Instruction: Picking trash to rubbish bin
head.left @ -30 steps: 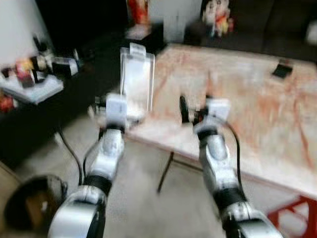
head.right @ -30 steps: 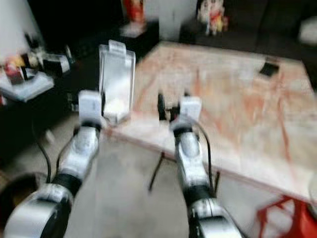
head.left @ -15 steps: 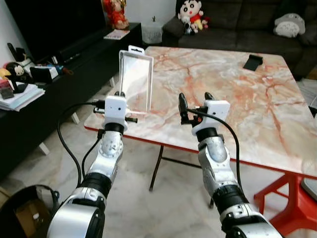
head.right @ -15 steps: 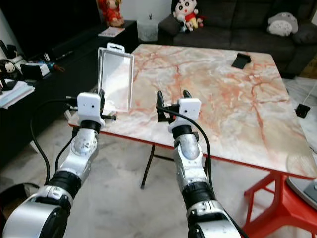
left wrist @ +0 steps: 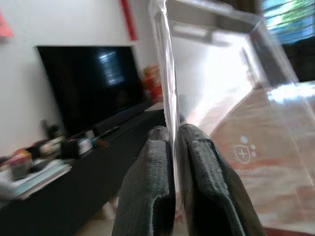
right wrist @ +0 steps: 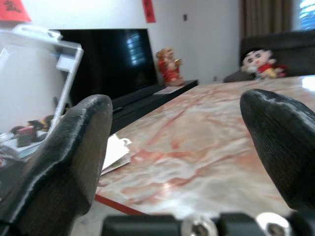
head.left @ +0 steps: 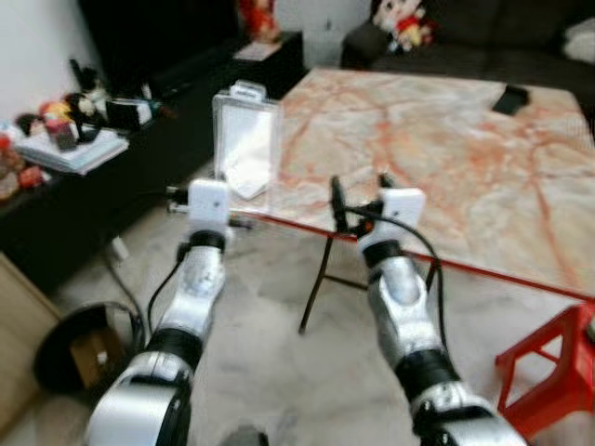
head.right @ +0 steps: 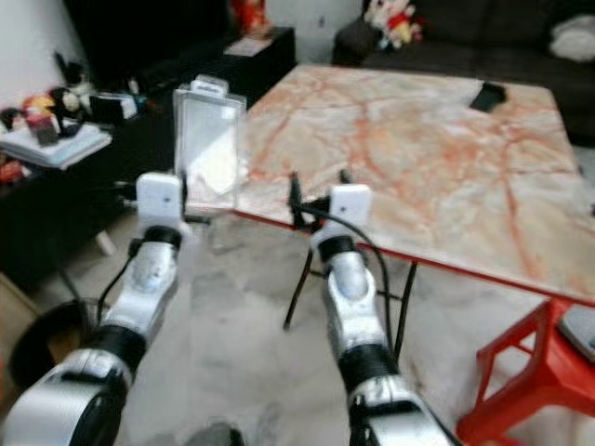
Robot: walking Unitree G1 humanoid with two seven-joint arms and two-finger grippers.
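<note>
An empty clear plastic blister pack (head.left: 246, 149) stands upright in my left gripper (head.left: 228, 212), which is shut on its left edge; in the left wrist view the two black fingers (left wrist: 152, 162) pinch the thin plastic wall (left wrist: 216, 83). My right gripper (head.left: 361, 197) is open and holds nothing, level with the left one, near the table's red front edge. Its fingers (right wrist: 74, 147) stand wide apart in the right wrist view. A round black rubbish bin (head.left: 79, 353) with a bit of cardboard inside sits on the floor at my lower left.
A marble-topped folding table (head.left: 465, 158) lies ahead with a small black object (head.left: 511, 98) at its far side. A red stool (head.left: 548, 372) stands at the right. A low black TV cabinet (head.left: 65, 214) with books and figurines runs along the left. A dark sofa (head.left: 521, 37) lies behind.
The camera has pulled back and turned left, so the bin and more floor show. Both arms keep their pose; the pack stays in the left gripper.
</note>
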